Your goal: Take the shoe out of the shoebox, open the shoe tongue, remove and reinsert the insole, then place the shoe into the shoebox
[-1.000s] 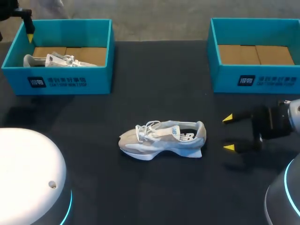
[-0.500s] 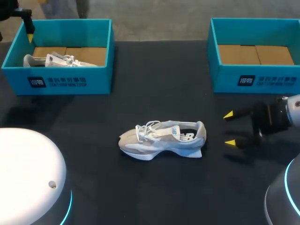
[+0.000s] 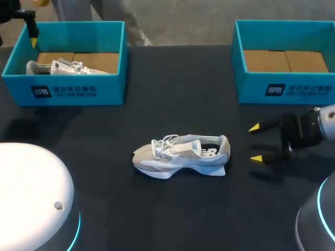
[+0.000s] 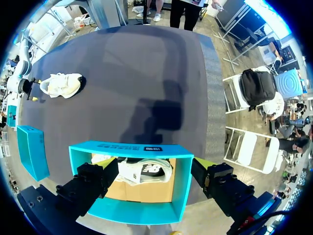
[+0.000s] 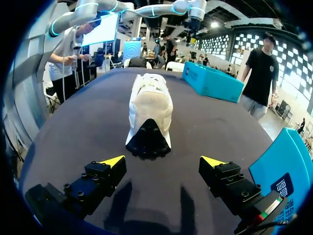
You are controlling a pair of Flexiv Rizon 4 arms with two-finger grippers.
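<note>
Ahead of the spread right gripper [image 3: 255,143], near but apart, lies the shoe [image 3: 180,156].

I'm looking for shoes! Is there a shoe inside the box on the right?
No, the right box shows only bare brown cardboard inside.

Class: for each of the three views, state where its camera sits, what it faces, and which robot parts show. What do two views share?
Head view: above and behind, looking down on the black table; open right gripper shows.
Left wrist view: over the teal cardboard shoebox, looking down; open left gripper shows.
Right wrist view: low, facing the pale grey sneaker; same right gripper.
All share that sneaker.
</note>
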